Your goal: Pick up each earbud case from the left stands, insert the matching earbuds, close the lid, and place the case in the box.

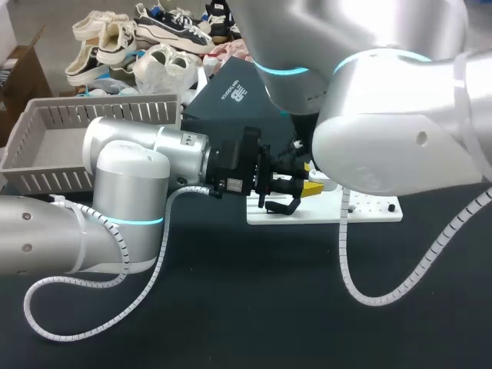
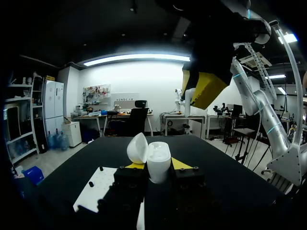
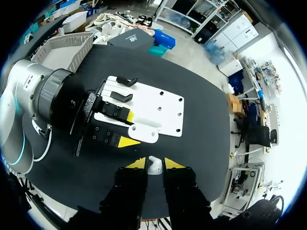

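My left gripper (image 2: 157, 165) is shut on a white earbud case (image 2: 159, 162), held upright with its lid (image 2: 137, 147) tipped open. In the head view the left gripper (image 1: 301, 186) sits over the white stand plate (image 1: 369, 209), and the case is partly hidden under my right arm. My right gripper (image 3: 154, 164) hangs just above the case (image 3: 143, 132), shut on a small white earbud (image 3: 153, 166). From the left wrist view the right gripper (image 2: 204, 88) shows overhead with its yellow tips. Two black stands (image 3: 123, 89) stand bare on the plate (image 3: 158, 108).
A grey slatted basket (image 1: 46, 146) stands at the back left of the table. A dark box (image 1: 231, 92) lies behind the plate, with a pile of shoes (image 1: 146, 42) beyond it. My right arm (image 1: 392, 131) covers much of the right side.
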{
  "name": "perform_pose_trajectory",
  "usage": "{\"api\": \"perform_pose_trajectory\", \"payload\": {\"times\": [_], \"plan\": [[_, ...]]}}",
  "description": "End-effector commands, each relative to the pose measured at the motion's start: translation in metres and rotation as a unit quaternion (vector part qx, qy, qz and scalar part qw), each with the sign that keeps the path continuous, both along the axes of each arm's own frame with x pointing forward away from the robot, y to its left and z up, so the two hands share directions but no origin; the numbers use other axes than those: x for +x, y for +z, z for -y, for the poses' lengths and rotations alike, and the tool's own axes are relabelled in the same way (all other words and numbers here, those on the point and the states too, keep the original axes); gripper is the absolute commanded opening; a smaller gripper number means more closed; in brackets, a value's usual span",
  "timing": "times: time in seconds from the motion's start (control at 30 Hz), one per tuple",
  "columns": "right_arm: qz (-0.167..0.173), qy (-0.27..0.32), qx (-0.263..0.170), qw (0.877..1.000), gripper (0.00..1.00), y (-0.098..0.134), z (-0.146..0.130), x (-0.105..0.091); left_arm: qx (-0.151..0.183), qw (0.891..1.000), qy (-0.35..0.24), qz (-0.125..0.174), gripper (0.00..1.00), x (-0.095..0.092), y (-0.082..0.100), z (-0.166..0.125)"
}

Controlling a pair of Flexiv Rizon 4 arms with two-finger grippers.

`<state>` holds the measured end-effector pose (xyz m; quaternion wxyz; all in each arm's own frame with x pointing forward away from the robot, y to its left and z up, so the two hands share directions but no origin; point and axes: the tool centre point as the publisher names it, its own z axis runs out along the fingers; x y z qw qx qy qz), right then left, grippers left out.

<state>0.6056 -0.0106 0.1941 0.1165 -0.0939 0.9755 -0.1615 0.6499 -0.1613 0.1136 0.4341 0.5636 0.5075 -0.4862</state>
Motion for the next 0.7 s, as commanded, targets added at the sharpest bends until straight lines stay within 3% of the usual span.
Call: {"api": "perform_pose_trajectory", "payload": {"times": [0.03,0.2,0.27,0.43,0.7], "plan": [[-0.005,-0.002,-0.002,1.0,0.0,0.002,-0.001,0.001,0.0,1.0,0.001,0.0,0.0,0.0,0.0,0.0],[-0.008,-0.009,-0.003,1.0,0.0,0.001,-0.001,0.005,0.0,1.0,0.001,0.0,0.0,0.0,0.0,0.0],[-0.026,-0.028,0.007,0.999,0.0,0.0,0.0,0.011,0.0,1.0,0.001,0.0,0.0,0.0,0.0,0.0],[-0.067,-0.135,0.04,0.988,0.0,0.0,0.014,0.034,0.0,1.0,0.001,0.0,0.0,0.0,0.0,0.0],[-0.095,-0.172,0.085,0.977,0.0,0.002,0.02,0.039,0.0,1.0,0.001,0.0,0.0,0.0,0.0,0.0]]}}
